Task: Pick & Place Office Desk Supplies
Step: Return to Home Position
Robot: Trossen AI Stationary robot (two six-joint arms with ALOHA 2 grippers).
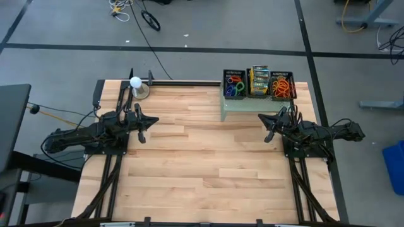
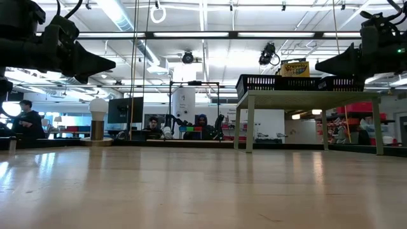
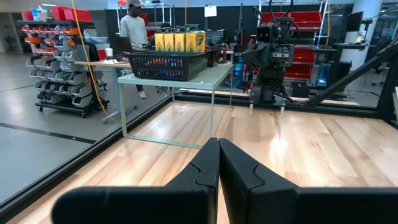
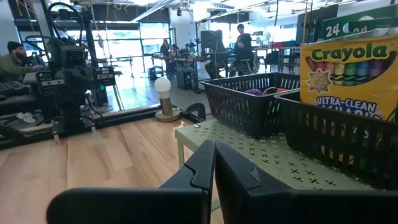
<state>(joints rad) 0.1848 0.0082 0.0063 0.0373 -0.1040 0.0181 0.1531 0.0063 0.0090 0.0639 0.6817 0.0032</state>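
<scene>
I see my left claw mid-left and right claw mid-right, both clenched empty above the plank-wood desk.

The high camera is hanging well above the wooden table, looking straight down and taking in all of it. The low camera is sitting at table-top height, facing level across it toward the pale green perforated stand. The left wrist camera is looking past the left gripper across the table to the stand, well apart. The right wrist camera is looking past the right gripper, with the stand just beside it. All four views are sharing the stand; three are sharing the white ball on a round base.
</scene>
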